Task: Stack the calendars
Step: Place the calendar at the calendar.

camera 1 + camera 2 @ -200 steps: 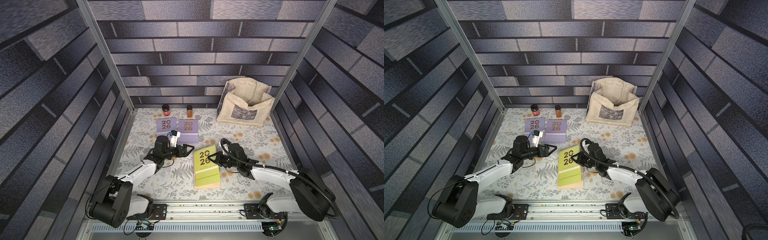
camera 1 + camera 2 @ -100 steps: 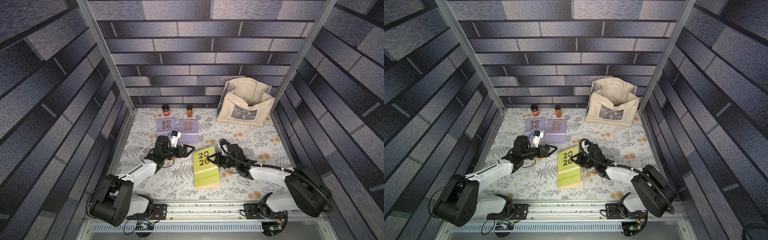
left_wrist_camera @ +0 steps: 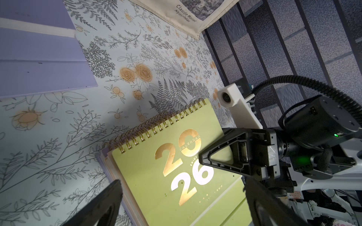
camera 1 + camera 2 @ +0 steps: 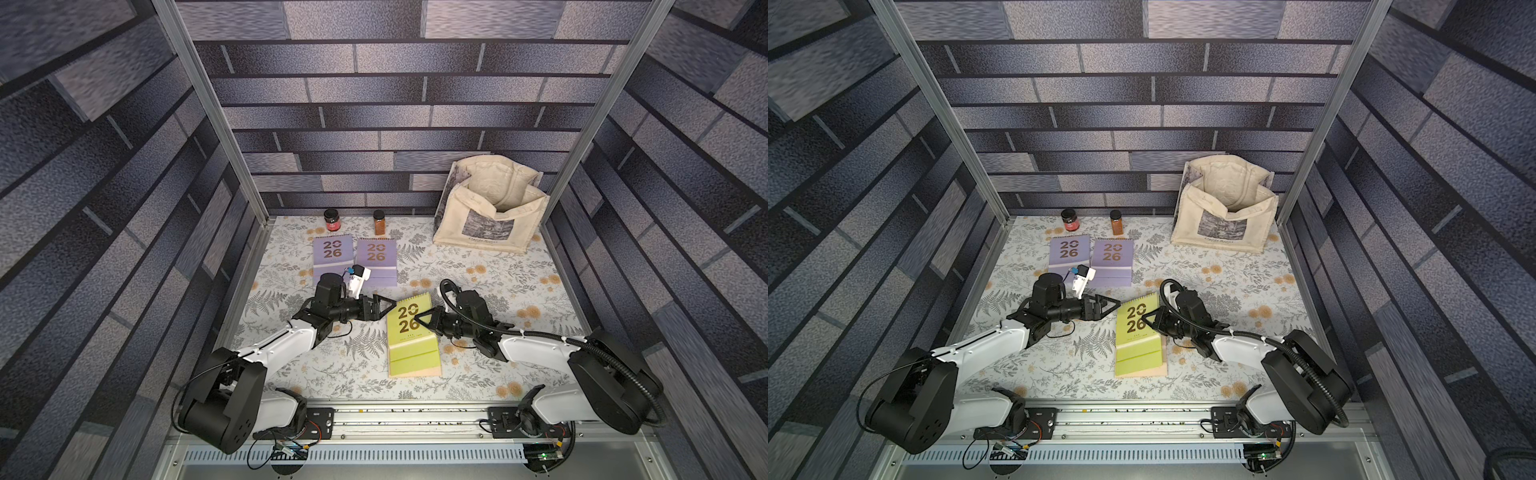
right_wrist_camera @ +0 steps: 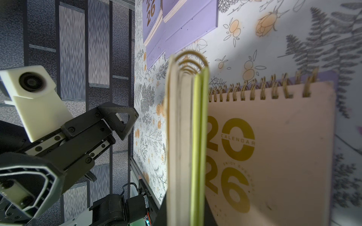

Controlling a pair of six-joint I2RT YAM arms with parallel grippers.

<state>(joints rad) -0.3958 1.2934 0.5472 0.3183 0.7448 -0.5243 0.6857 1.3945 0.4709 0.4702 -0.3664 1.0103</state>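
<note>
Table: we see the floral table (image 4: 498, 291) with a cream tote bag (image 4: 490, 208) at the back, well apart from the work.
Loose pair: two lavender calendars (image 4: 332, 253) (image 4: 376, 257) lie flat side by side at the far left, spirals away from us.
Pile: near the centre, the peach calendar (image 5: 274, 156) lies on a third lavender one (image 3: 101, 156), of which only an edge shows.
Carried piece: the yellow-green calendar (image 4: 409, 332) sits over that pile. Its long axis runs from the far spiral towards our base, turned slightly out of square.
Right gripper (image 4: 420, 319): clamped on the yellow-green calendar's right edge, reaching in across its short axis.
Left gripper (image 4: 384, 307): spread wide and holding nothing, just beside the calendar's far-left corner and apart from it.
Turning point: we judge that the calendar must drop square onto the peach cover. The right arm has it, and the left is near enough to nudge the corner.
Hard to tell: the right wrist view shows the yellow-green calendar edge-on and lifted off the peach cover, but we cannot tell whether its left edge rests on the pile.
Cut off: the peach calendar shows only as a sliver in both top views.
</note>
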